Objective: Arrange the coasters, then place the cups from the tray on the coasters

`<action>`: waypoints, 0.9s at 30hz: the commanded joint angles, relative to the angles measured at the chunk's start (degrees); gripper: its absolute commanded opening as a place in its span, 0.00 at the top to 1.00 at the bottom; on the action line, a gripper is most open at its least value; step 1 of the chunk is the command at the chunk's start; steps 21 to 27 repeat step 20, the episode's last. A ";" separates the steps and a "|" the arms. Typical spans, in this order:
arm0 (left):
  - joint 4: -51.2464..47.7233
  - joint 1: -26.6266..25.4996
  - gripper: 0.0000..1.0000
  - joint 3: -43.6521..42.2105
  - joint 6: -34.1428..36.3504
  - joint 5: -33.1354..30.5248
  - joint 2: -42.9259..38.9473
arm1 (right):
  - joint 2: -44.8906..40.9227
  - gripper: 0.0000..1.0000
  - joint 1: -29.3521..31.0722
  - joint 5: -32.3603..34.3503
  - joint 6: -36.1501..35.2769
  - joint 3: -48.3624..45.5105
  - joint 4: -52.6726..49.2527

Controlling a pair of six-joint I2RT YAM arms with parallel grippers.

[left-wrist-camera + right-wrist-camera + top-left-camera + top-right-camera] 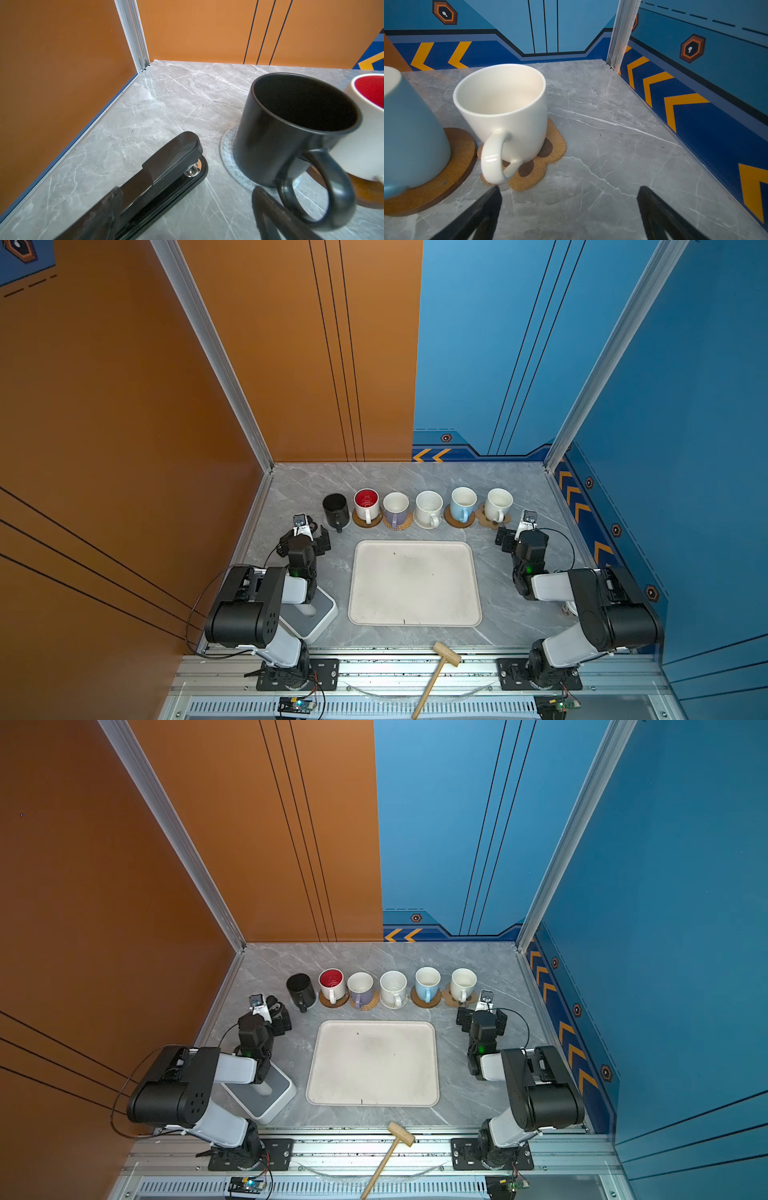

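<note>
Though the tray (413,585) lay bare at the middle of the tabletop (316,485), all six cups stood upright in one row behind it, toward the back wall, handles turned to the tray.

Row, left to right in both top views:
- black mug (335,508) on a clear beaded coaster (227,158)
- red-inside white mug (366,506) on a glossy dark brown coaster (360,523)
- lavender mug (395,510) on a woven rattan coaster (405,525)
- speckled cream mug (428,509) on a second beaded coaster (419,525), faint from above
- light blue mug (462,504) on a round brown coaster (452,166)
- plain cream-white mug (498,505) on the tan paw-shaped coaster (537,166)

Left claw (320,533) sat low off the left end of the row, jaws spread wide, holding nothing. One finger (268,209) was just beside the black mug's handle; contact unclear. A black stapler (166,164) lay on the tabletop by that claw.

Right claw (568,189) sat off the right end, jaws likewise wide apart and empty. One fingertip (492,195) was just short of the paw-shaped coaster's edge and the cream-white mug's handle.

A white-and-grey square device (322,614) sat under the left arm, left of the tray. A wooden mallet (442,659) lay on the front rail.
</note>
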 commanded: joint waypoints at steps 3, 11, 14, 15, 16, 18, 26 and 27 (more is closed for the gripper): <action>-1.11 -0.66 0.02 1.25 0.90 -0.99 0.38 | 0.31 0.00 -0.34 -0.94 0.67 -0.40 1.47; -1.45 -0.83 0.02 1.43 1.18 -1.06 0.33 | 0.24 0.00 -0.69 -1.64 0.91 -0.14 1.01; -1.46 -0.92 0.02 1.42 1.24 -1.12 0.37 | 0.24 0.00 -0.69 -1.68 0.88 -0.14 1.04; -1.46 -0.92 0.02 1.47 1.23 -1.09 0.34 | 0.24 0.00 -0.69 -1.76 0.91 -0.14 1.04; -1.46 -0.92 0.02 1.48 1.22 -1.12 0.38 | 0.24 0.00 -0.69 -1.68 0.90 -0.16 1.04; -1.45 -0.92 0.02 1.42 1.24 -1.09 0.39 | 0.24 0.00 -0.69 -1.68 0.90 -0.14 1.04; -1.42 -0.94 0.02 1.42 1.21 -1.07 0.37 | 0.24 0.00 -0.70 -1.60 0.86 -0.22 1.20; -1.42 -0.94 0.02 1.42 1.21 -1.07 0.37 | 0.24 0.00 -0.70 -1.60 0.86 -0.22 1.20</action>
